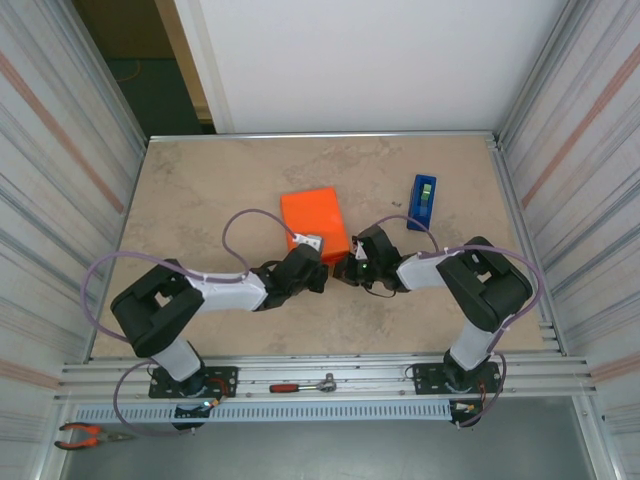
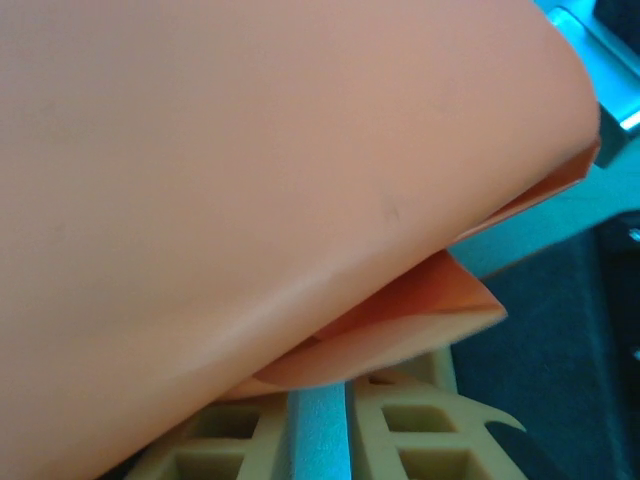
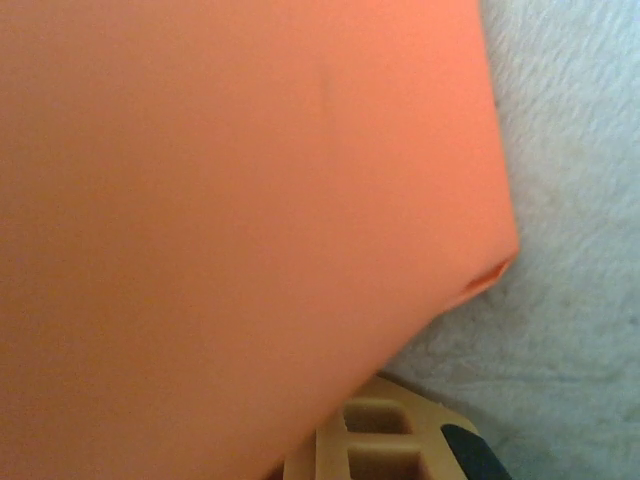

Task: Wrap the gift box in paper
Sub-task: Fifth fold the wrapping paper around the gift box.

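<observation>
Top external view first: the bright orange paper sheet [image 1: 312, 220] sits around the middle of the beige stone-patterned tabletop [image 1: 200, 200]. It is folded into a flat, squarish parcel with clean edges, and what it encloses is hidden. Both arms reach in from the near edge and meet at the parcel's near side. The left tool [image 1: 320, 266] is at that edge and the right tool [image 1: 350, 270] is just beside the near right corner. The two black heads are almost nose to nose and cover the edge, so from up here I can't tell whether either is clenched or released.

Over to the left wrist camera: matte orange paper [image 2: 250, 180] curves smoothly across, with a folded flap [image 2: 440, 300] poking out beneath it. Tan lattice fingers [image 2: 410, 440] show under the paper with a narrow gap between them. They are partly open, not pinching anything.

Right wrist camera: a flat orange face [image 3: 230, 200] ends in a creased corner [image 3: 495, 270], with pale tabletop [image 3: 580, 200] beside it. One tan finger [image 3: 365, 440] sits beneath the paper's edge, and the gripper is closed, though whether it grips the paper can't be read.

Around the scene, an upright blue tape dispenser [image 1: 422, 201] stands to the parcel's right, apart from it, on the far side of the right forearm. On the metal rail [image 1: 380, 372] at the front lies a red-handled wrench [image 1: 302, 386]. Orange-handled pliers [image 1: 85, 435] rest at the lower left.
</observation>
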